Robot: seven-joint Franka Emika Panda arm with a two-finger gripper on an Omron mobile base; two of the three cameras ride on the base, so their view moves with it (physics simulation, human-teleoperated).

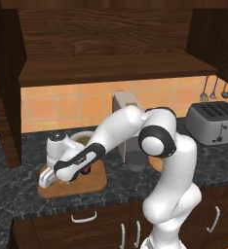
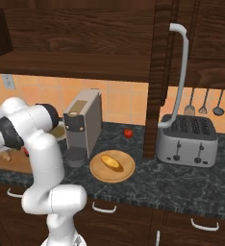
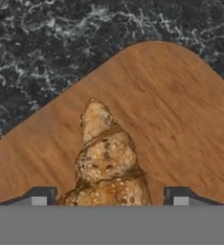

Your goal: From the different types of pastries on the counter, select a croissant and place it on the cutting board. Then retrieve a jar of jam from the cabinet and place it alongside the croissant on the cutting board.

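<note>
The lumpy golden-brown croissant (image 3: 106,160) lies on the light wooden cutting board (image 3: 181,119), near a rounded corner. My gripper (image 3: 109,196) hangs low over it, open, with one dark fingertip (image 3: 37,196) on each side of the croissant's near end. From the left base, the gripper (image 1: 45,179) is at the left end of the cutting board (image 1: 94,184). A small red-and-dark thing (image 1: 87,170), probably the jar of jam, shows under my forearm on the board. The smooth yellow-orange pastry (image 2: 112,163) rests on a round tan plate (image 2: 97,175). The cabinet (image 1: 111,48) above stands open.
A coffee machine (image 2: 83,125) stands right of the board, a silver toaster (image 2: 186,139) farther right. A small red fruit (image 2: 128,133) sits by the wall. Dark marbled counter (image 3: 61,48) surrounds the board. Open cabinet doors (image 1: 6,97) hang at both sides.
</note>
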